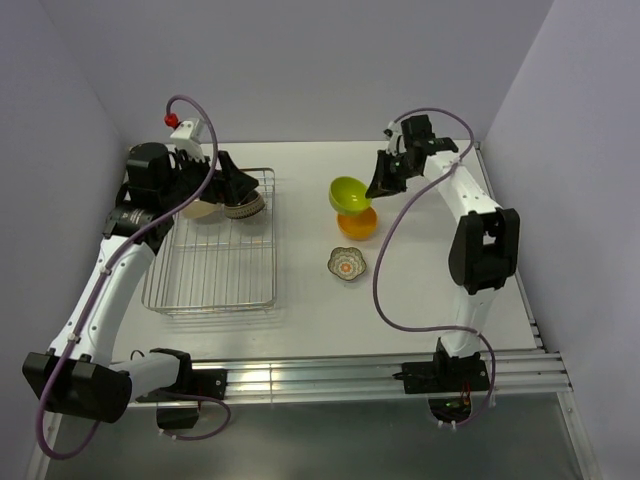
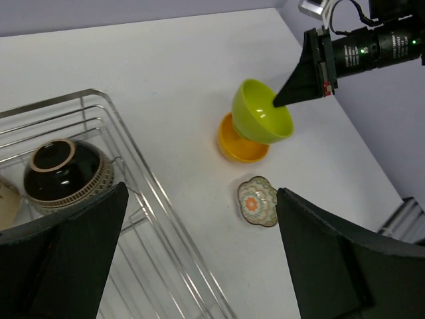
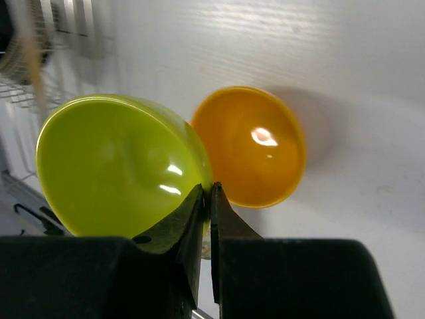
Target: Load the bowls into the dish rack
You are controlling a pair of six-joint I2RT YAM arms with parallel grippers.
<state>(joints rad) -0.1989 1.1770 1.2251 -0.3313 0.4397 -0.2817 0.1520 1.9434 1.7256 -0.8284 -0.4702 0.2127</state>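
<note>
TABLETOP TRIAL: The right claw point(image 3: 207, 194) pinches the rim of the lime-green bowl point(image 3: 113, 166), jaws pressed nearly together w/ only the thin wall between them. The bowl hangs tilted off the claw's left side as the wrist cam sees it. Just past the tips, a bit to the right, the orange bowl point(image 3: 255, 149) sits upright on the table point(image 1: 300, 330). The lime one overlaps its edge, and whether the two touch can't be told. Back from that claw toward the arm bases, apart from both, lies the scalloped patterned bowl point(image 2: 257, 201). Across the table the left claw point(image 2: 202, 193) stands spread wide over the dish rack point(image 1: 210, 303), holding nothing. Just ahead of its left finger the brown bowl point(image 2: 66, 174) rests inside the rack, seemingly upside down, w/ a pale bowl point(image 1: 200, 211) beside it, mostly hidden. By its looks the lime bowl is prob. hard, glossy plastic or glazed ware: light, stiff and slick, so a one-point rim pinch could let it swing or slip. A deeper bite on the rim, one pad inside the wall and one outside, seems the safest hold. Two bowls appear racked, three to go, incl. the one in hand.
</note>
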